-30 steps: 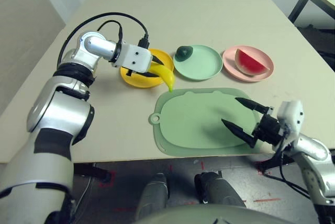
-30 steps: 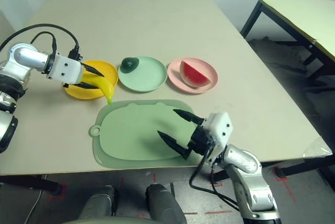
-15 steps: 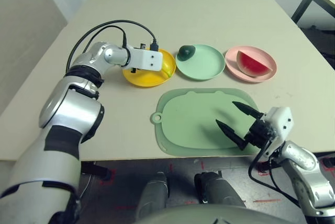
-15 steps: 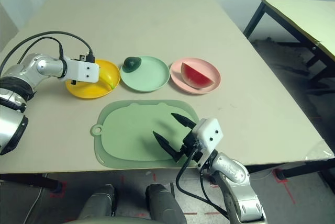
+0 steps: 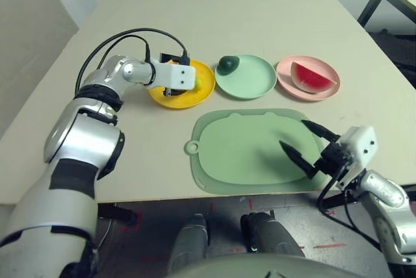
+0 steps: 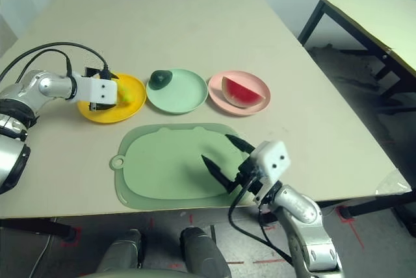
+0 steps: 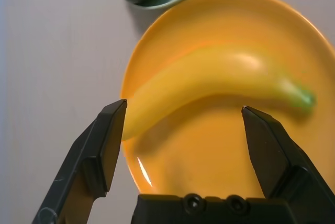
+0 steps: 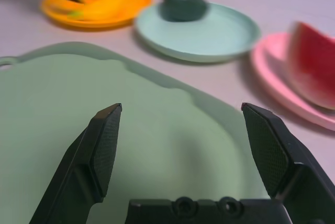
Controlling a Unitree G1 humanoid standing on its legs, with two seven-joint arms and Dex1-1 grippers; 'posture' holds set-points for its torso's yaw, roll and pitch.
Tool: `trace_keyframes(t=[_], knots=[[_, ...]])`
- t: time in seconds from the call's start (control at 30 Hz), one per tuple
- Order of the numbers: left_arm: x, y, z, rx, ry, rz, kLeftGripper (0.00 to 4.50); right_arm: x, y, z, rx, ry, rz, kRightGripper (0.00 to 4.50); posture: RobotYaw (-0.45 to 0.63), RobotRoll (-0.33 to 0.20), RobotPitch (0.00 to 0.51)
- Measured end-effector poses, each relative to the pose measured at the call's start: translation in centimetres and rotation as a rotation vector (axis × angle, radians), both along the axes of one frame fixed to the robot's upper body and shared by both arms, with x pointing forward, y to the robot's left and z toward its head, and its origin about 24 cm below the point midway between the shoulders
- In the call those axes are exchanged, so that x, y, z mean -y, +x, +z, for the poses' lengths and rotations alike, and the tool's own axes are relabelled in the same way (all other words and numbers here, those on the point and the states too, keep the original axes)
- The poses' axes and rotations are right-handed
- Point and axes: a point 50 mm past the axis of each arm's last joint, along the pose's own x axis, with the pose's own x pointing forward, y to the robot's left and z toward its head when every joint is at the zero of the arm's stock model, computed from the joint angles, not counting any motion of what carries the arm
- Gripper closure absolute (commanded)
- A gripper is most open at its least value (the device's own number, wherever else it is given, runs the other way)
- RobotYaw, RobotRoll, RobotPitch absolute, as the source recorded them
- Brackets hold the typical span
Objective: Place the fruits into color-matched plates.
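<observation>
The yellow banana lies inside the yellow-orange plate. My left gripper hovers just over it, open, one finger on each side and apart from the fruit. A dark green avocado sits at the left rim of the mint green plate. The red watermelon wedge rests on the pink plate. My right gripper is open with nothing in it, low over the near right part of the green mat.
The three plates stand in a row behind the mat, mid-table. A black cable loops over my left wrist. The table's near edge runs just below the mat. Another table stands to the right across a gap.
My left gripper has gone from shut on the banana to open. The banana, first hanging over the plate's near edge, now lies in the yellow-orange plate. The right gripper shifted only slightly.
</observation>
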Motion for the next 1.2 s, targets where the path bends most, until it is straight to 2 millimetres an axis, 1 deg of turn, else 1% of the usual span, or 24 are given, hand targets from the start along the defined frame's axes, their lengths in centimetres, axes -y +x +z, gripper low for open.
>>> trace_keyframes(t=[0.07, 0.17, 0.27, 0.33, 0.47, 0.5, 0.63, 0.7, 0.83, 0.97, 1.07, 1.2], knots=[[-0.8, -0.3, 0.4, 0.001, -0.082, 0.017, 0.03, 1.4, 0.0, 0.2, 0.002, 0.001, -0.041, 0.0, -0.1, 0.0, 0.11], [-2.1, -0.8, 0.9, 0.005, -0.254, 0.053, 0.03, 3.8, -0.1, 0.4, -0.003, -0.007, -0.101, 0.0, -0.1, 0.0, 0.112], [-3.6, -1.6, 0.1, 0.004, -0.478, 0.121, 0.03, 6.4, -0.2, 0.2, 0.002, -0.005, -0.184, 0.0, -0.09, 0.0, 0.113], [-4.3, -2.2, -0.9, 0.0, -0.614, 0.175, 0.03, 8.0, -0.3, -0.2, -0.002, 0.009, -0.246, 0.0, -0.09, 0.0, 0.115], [-5.0, -3.6, -3.1, 0.004, -0.849, 0.298, 0.03, 10.0, -0.4, -0.9, -0.001, 0.008, -0.315, 0.0, -0.1, 0.0, 0.118], [-5.2, -4.3, -3.9, 0.014, -0.903, 0.34, 0.03, 10.5, -0.3, -1.1, 0.004, 0.0, -0.328, 0.0, -0.1, 0.0, 0.12], [-5.2, -7.6, -7.8, -0.019, -1.019, 0.506, 0.03, 12.6, 0.1, -1.6, 0.007, -0.032, -0.391, 0.0, -0.1, 0.0, 0.127], [-4.9, -8.5, -8.9, -0.042, -1.059, 0.566, 0.03, 13.7, 0.0, -1.7, 0.008, -0.03, -0.433, 0.0, -0.09, 0.0, 0.129], [-5.4, -9.9, -8.8, 0.012, -1.151, 0.678, 0.03, 14.5, 0.7, -1.2, 0.036, -0.015, -0.455, 0.0, -0.04, 0.0, 0.147], [-5.6, -11.5, -9.6, 0.011, -1.163, 0.78, 0.03, 15.1, 1.4, -0.4, 0.068, 0.018, -0.468, 0.0, 0.0, 0.0, 0.156], [-5.2, -11.9, -9.5, 0.009, -1.18, 0.793, 0.03, 15.0, 1.9, -0.2, 0.073, 0.028, -0.458, 0.0, 0.01, 0.0, 0.167], [-5.0, -11.9, -9.1, 0.013, -1.187, 0.792, 0.03, 14.9, 2.3, 0.0, 0.086, 0.037, -0.459, 0.0, 0.02, 0.0, 0.178]])
